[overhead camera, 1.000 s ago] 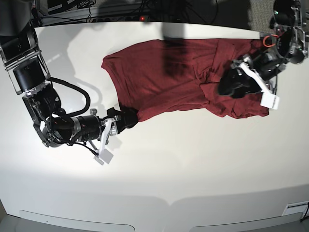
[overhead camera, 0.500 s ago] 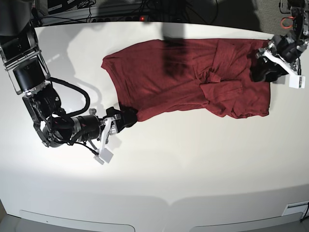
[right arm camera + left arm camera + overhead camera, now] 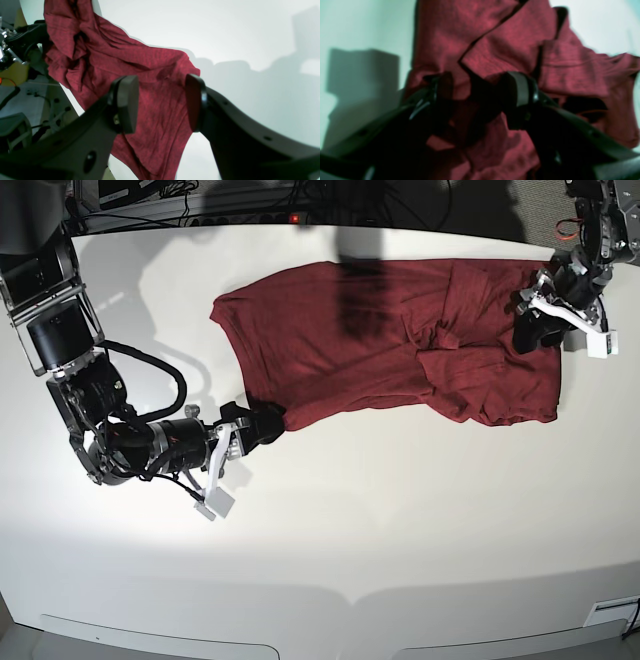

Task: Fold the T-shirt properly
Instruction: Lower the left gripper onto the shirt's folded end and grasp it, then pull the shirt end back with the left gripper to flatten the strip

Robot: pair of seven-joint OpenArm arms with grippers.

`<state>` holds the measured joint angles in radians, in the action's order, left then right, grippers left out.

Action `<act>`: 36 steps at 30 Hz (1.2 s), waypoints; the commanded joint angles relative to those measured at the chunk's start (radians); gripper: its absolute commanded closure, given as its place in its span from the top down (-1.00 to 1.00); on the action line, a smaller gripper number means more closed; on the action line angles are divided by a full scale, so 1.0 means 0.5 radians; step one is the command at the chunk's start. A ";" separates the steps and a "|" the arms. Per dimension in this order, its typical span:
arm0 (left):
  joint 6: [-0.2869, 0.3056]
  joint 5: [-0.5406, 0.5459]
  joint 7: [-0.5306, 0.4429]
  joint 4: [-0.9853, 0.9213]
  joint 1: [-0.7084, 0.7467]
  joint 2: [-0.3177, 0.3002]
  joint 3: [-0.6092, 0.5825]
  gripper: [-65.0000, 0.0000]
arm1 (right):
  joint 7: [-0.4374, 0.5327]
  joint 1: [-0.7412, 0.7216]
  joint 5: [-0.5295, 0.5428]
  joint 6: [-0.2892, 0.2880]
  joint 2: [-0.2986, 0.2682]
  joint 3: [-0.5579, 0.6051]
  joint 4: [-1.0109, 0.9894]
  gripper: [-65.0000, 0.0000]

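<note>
The dark red T-shirt [image 3: 340,350] lies spread on the white table, with a sleeve folded in over its right half. My left gripper [image 3: 527,332] hovers over the shirt's right edge near the collar end. In the left wrist view it [image 3: 480,87] is open, with rumpled cloth [image 3: 495,37] under and between the blurred fingers. My right gripper [image 3: 262,423] hovers at the shirt's lower-left corner. In the right wrist view it [image 3: 161,100] is open, and the corner of the fabric [image 3: 155,75] lies flat between its fingers.
Bare white tabletop [image 3: 400,520] stretches in front of the shirt. Cables and a power strip [image 3: 240,218] run along the far edge. The table's far-right corner is close behind the left arm. The right arm's body [image 3: 90,380] lies along the left side.
My left gripper has swung from the middle of the shirt's right half out to its right edge. The right arm and the shirt have not moved.
</note>
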<state>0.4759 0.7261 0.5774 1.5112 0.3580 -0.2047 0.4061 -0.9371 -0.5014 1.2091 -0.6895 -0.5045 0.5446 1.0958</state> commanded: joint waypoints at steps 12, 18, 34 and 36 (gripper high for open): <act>0.067 0.248 0.101 0.019 -0.124 -0.013 -0.230 0.00 | 0.032 -0.066 0.050 -0.017 -0.021 -0.016 0.027 -0.11; 0.066 0.357 0.103 0.020 -0.247 -0.012 -0.498 0.00 | 0.032 -0.066 0.050 -0.017 -0.021 -0.016 0.027 -0.11; 0.155 0.413 0.179 0.153 -0.495 0.108 -0.905 0.00 | 0.032 -0.066 0.043 -0.017 -0.017 -0.015 0.025 -0.11; 0.155 0.413 0.223 0.181 -0.494 0.089 -0.890 0.00 | 0.032 -0.066 0.042 -0.017 -0.021 -0.015 0.024 -0.11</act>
<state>0.5350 0.9127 0.7113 1.5772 0.1246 -0.1558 -0.0433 -0.9363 -0.5011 1.2072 -0.6895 -0.5045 0.5446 1.0958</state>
